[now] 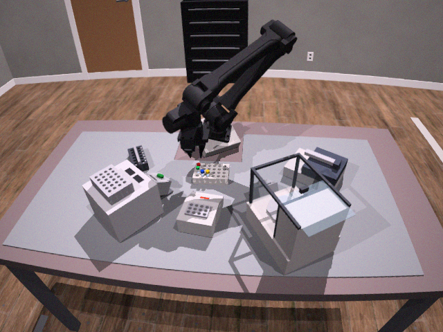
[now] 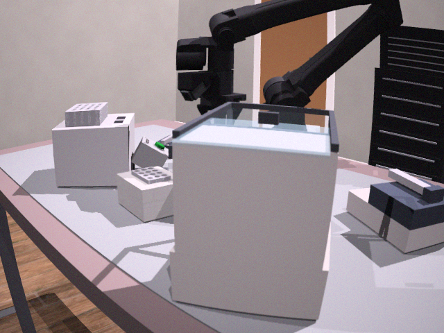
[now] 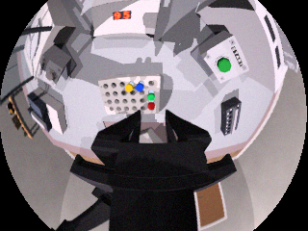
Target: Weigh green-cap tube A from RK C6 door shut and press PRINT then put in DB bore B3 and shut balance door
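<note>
Tube A, a green cap (image 1: 197, 167) (image 3: 151, 97), stands in rack RK (image 1: 211, 181) (image 3: 109, 106), beside a red cap. Several rack bores are empty. My gripper (image 1: 196, 156) (image 3: 153, 113) is partly open and empty. It hangs above the base side of the rack, close to the red and green caps in the wrist view. The balance BAL (image 1: 314, 236) (image 2: 250, 229) has its top door (image 1: 314, 207) (image 2: 250, 137) slid away from the arm, so the front part of the top is open. Its pan is partly seen; PRINT and the lamp cannot be made out. Dry block DB (image 1: 194, 227) (image 2: 133, 193) (image 3: 140, 26) shows open bores.
Blue (image 1: 202, 171) (image 3: 140, 88) and yellow (image 1: 207, 171) (image 3: 129, 88) caps stand near tube A. A small sloped box with a green round top (image 1: 160, 176) (image 3: 224, 64), a tall white box (image 1: 124, 214) and a dark slotted block (image 1: 138, 157) (image 3: 231, 115) lie to one side; a navy-topped station (image 1: 325, 167) is opposite.
</note>
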